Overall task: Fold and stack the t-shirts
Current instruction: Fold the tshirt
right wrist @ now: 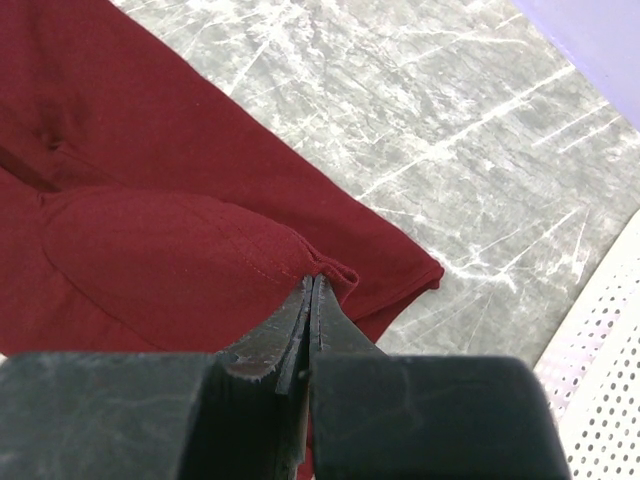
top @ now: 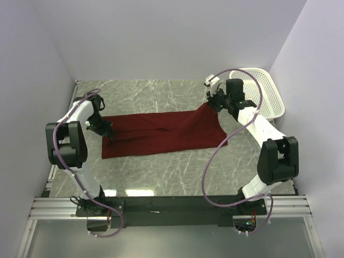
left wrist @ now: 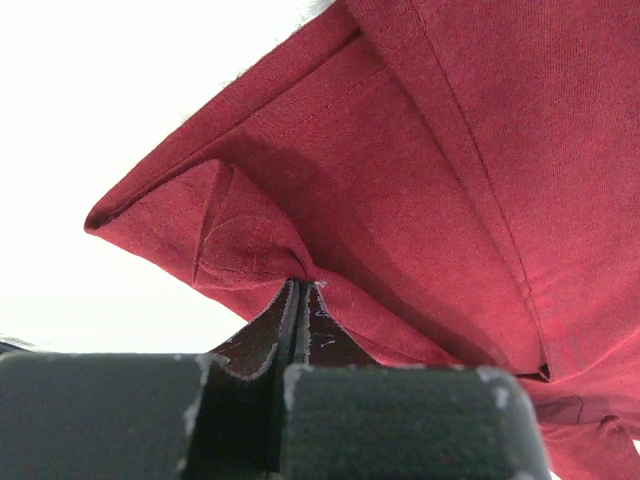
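Nearest you, at the bottom of the overhead view, the mounting rail [top: 54,207] carries both arm bases. Beyond it you see the grey, marble-patterned table [top: 161,172]. Across its middle lies the dark red t-shirt [top: 156,134], gathered into a long band that runs from left to right.

The shirt's right end is drawn up off the table into a peak. Its middle lies flat on the surface.

In the far right corner stands the white perforated basket [top: 266,91], apart from the shirt. The right wrist camera catches only its edge [right wrist: 600,380].

Your left gripper [top: 109,137] sits at the shirt's left end. In its wrist view the jaws are clamped tight [left wrist: 303,290], with a fold of the red cloth [left wrist: 450,180] pinched between the tips, a stitched hem running beside them.

Your right gripper [top: 209,105] holds the raised right end. Its jaws are likewise pressed together [right wrist: 313,285], nipping a small bunch of hemmed fabric [right wrist: 150,200], with the shirt's corner resting on the table just beyond.
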Controlling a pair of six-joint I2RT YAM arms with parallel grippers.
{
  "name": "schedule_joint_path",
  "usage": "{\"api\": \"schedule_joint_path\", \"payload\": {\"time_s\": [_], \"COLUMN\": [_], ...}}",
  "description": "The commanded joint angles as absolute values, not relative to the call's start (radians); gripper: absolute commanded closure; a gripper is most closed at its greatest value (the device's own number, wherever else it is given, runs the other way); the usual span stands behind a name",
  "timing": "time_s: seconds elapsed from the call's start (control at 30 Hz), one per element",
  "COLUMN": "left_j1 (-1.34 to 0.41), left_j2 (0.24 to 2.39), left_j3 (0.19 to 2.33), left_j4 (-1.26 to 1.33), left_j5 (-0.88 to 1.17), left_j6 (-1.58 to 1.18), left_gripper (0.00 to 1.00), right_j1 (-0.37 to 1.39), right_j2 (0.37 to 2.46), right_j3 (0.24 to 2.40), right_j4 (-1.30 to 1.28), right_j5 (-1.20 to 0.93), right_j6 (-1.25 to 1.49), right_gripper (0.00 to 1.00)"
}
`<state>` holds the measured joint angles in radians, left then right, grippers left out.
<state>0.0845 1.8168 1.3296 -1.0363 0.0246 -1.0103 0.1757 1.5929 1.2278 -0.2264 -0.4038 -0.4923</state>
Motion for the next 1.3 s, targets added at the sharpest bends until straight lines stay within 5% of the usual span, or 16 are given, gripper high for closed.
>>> {"api": "schedule_joint_path", "payload": {"time_s": [0.0,0.33,0.67,0.83,1.2,1.27], "left_j1": [0.086,0.086,0.086,0.086,0.086,0.084], "left_j2": [1.795,1.784,1.76,1.746,1.427,1.344], "left_j3": [1.35,1.376,1.397,1.437,1.27,1.177], "left_j4": [-1.042,-1.045,-1.054,-1.054,-0.784,-0.691], "left_j5": [0.003,0.028,0.029,0.015,0.178,0.277], "left_j6": [-1.006,-0.968,-0.946,-0.908,-0.66,-0.652], "left_gripper": [1.0,0.91,0.62,0.62,0.5,0.42], "right_j1": [0.167,0.169,0.167,0.169,0.169,0.169], "right_j2": [1.582,1.64,1.687,1.692,1.704,1.697], "right_j3": [1.273,1.315,1.351,1.356,1.378,1.367], "right_j4": [-0.222,-0.248,-0.259,-0.261,-0.281,-0.285], "right_j5": [-0.416,-0.423,-0.428,-0.428,-0.434,-0.463], "right_j6": [-0.505,-0.508,-0.502,-0.502,-0.505,-0.517], "right_gripper": [1.0,1.0,1.0,1.0,1.0,1.0]}}
